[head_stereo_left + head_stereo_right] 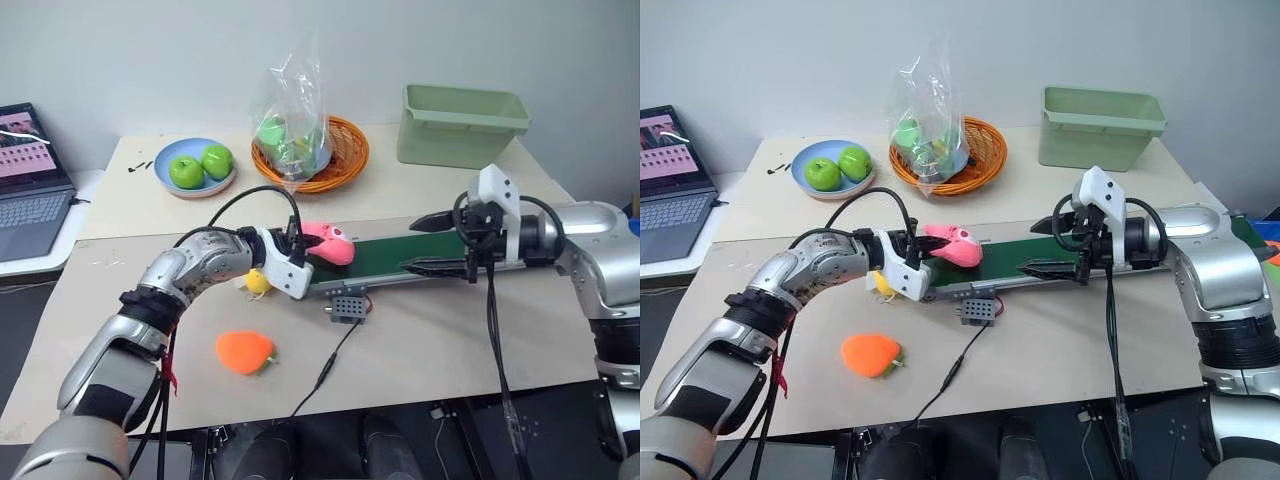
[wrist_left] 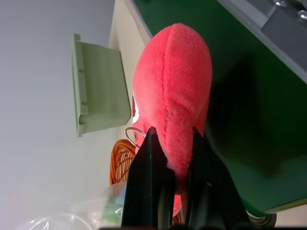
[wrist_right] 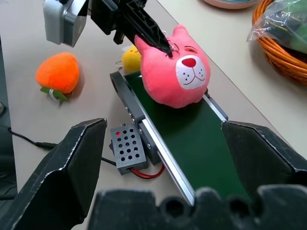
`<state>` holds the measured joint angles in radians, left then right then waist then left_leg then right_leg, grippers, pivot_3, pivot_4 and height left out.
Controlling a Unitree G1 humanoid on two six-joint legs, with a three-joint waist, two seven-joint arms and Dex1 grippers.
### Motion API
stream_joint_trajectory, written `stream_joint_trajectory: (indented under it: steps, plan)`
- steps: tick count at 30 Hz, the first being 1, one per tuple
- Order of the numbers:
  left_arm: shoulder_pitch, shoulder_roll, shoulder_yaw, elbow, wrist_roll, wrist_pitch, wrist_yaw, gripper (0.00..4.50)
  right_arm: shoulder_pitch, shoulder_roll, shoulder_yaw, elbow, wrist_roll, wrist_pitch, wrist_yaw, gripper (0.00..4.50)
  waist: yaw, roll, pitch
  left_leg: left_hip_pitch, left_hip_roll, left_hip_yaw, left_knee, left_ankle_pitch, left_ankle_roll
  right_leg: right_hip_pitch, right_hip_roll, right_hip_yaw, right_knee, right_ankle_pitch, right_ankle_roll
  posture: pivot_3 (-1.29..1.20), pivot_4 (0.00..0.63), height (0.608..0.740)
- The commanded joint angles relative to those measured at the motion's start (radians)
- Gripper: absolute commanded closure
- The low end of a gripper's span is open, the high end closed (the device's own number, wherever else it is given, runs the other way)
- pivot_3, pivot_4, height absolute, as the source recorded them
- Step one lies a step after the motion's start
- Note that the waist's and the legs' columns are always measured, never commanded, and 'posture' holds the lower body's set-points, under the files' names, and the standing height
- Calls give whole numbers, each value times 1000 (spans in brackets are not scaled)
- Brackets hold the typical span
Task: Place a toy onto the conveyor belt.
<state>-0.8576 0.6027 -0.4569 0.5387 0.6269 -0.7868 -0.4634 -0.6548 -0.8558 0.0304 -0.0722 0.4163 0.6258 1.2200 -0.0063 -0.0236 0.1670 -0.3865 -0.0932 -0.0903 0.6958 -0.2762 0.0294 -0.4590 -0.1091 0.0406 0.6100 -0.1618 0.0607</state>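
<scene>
The left gripper's black fingers (image 2: 152,191) pinch an ear of the soft pink plush toy (image 3: 177,76), which sits at the end of the flat dark-green conveyor belt (image 1: 400,255) nearest the tabletop's left edge. The right gripper (image 1: 440,243) has its fingers spread wide over the belt's middle stretch. A perforated grey control box (image 3: 128,152), a yellow plush (image 1: 258,281) and an orange plush (image 1: 243,352) lie close by.
</scene>
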Motion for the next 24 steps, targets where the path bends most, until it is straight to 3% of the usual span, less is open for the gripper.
stream_joint_trajectory:
  steps: [1,3,6,16,20,24]
  plan:
    - [-17,-9,-1,9,-35,-10,-36,4422,0,-14,-36,-38,24,7,-10,0,0,0,0,0,0,0,0,0,0,0,0,0,0,0,0,0,150,740]
    - [-16,-14,6,6,-49,-5,-50,4422,1,-13,-37,-42,26,9,-12,0,0,0,0,0,0,0,0,0,0,0,0,0,0,0,0,0,150,740]
    - [-6,-25,17,-9,-105,15,-99,3566,-8,-16,-31,-34,21,9,-8,0,0,0,0,0,0,0,0,0,0,0,0,0,0,0,0,0,150,740]
    - [35,-49,75,-61,-252,154,-183,16,-68,-18,-4,30,-12,-22,21,0,-6,0,0,0,0,0,0,0,0,0,0,0,0,0,0,0,150,740]
    - [54,-59,113,-107,-323,241,-219,16,-77,-12,4,45,-22,-34,27,0,-6,0,0,0,0,0,1,0,0,0,0,0,1,0,0,0,150,740]
    - [83,-108,216,-200,-512,495,-278,16,-81,-10,9,46,-22,-37,29,0,-7,0,0,0,0,0,1,0,0,0,0,0,1,0,0,0,150,740]
